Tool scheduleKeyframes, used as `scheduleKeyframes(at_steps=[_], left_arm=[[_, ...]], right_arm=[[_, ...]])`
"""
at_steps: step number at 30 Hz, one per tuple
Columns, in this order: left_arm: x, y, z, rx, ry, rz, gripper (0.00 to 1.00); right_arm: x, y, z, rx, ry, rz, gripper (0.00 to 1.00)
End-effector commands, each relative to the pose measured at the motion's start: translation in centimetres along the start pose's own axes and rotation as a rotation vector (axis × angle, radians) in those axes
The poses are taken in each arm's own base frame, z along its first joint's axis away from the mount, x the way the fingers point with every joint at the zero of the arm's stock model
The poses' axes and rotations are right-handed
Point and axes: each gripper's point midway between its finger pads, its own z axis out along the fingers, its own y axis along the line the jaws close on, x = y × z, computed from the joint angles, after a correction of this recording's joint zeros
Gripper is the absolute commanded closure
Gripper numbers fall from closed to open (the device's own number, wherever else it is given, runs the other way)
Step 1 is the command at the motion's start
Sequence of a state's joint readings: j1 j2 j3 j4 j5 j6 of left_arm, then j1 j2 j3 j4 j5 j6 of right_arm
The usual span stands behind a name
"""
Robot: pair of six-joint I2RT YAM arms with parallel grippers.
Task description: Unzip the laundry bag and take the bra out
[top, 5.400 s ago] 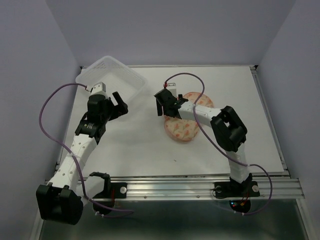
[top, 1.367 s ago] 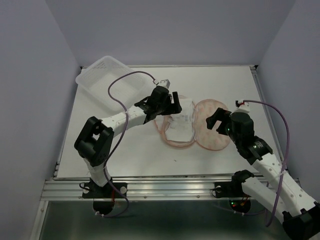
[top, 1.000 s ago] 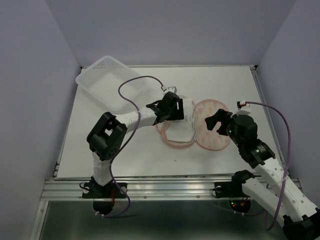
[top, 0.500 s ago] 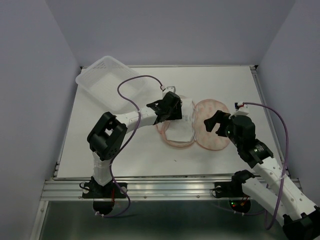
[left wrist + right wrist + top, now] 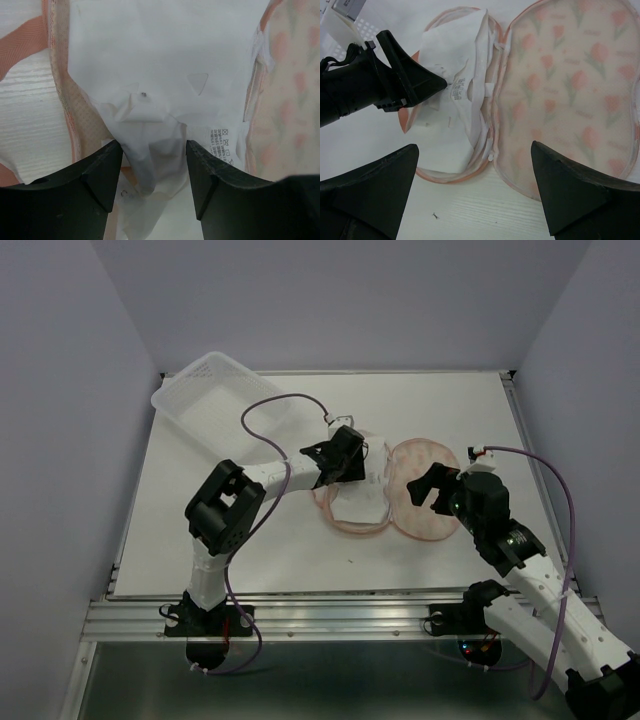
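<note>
The laundry bag (image 5: 425,505) lies unzipped and spread open in two halves at mid table; its tulip-print lining shows in the right wrist view (image 5: 570,85). The white bra (image 5: 362,500) lies in the bag's left half, also in the left wrist view (image 5: 165,60) and the right wrist view (image 5: 455,85). My left gripper (image 5: 350,472) is down on the bra, fingers apart with a fold of white fabric between them (image 5: 153,150). My right gripper (image 5: 432,483) hovers open and empty above the bag's right half (image 5: 474,150).
A clear plastic tray (image 5: 215,405) sits at the back left corner of the table. The left arm's purple cable arcs above the table near the tray. The table's metal rail (image 5: 350,615) runs along the near edge.
Since 5.4 s ago the bag has been opened flat, the right arm has pulled back and the left arm has reached onto the bra. Over the last second the left gripper shifted slightly.
</note>
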State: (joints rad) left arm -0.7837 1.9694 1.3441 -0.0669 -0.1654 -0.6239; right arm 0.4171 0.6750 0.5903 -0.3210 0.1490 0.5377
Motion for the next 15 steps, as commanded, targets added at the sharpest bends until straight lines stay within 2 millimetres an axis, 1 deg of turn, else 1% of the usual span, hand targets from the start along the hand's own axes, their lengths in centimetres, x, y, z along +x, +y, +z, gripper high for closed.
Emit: scheduleKeyframes(at_steps=[1,2,3,5,6,8,9,13,15], left_arm=[[-3.6,0.2,-2.2,-0.017,-0.115,-0.047,0.35],[-4.2,0.4,-2.5,-0.016,-0.13,-0.057,0.35],[-4.7,0.9,-2.5,-0.025,-0.14,-0.068,0.35],[-5.3,1.2,-2.4,-0.023,-0.151,-0.074,0.35],[-6.0,1.5,-2.3,-0.026,-0.162,-0.082,0.35],[-6.1,1.8,-1.6,-0.028,-0.15,-0.079,0.35],[-6.7,1.6,-1.5,-0.025,-0.16,-0.081,0.35],[-7.5,2.8,-0.7,-0.043,-0.16,-0.099,0.35],[-7.8,3.0,-0.5,-0.046,-0.163,-0.102,0.35]], right_arm=[[-1.1,0.7,0.0,-0.034,-0.045,-0.009,0.0],[-1.2,0.8,0.0,-0.038,-0.045,-0.009,0.0],[-1.0,0.7,0.0,-0.034,-0.042,-0.01,0.0],[-1.1,0.7,0.0,-0.036,-0.045,-0.009,0.0],[-1.1,0.7,0.0,-0.037,-0.044,-0.009,0.0],[-1.1,0.8,0.0,-0.038,-0.043,-0.009,0.0],[-1.1,0.8,0.0,-0.038,-0.043,-0.011,0.0],[-1.0,0.8,0.0,-0.042,-0.041,-0.013,0.0],[-1.0,0.8,0.0,-0.043,-0.04,-0.013,0.0]])
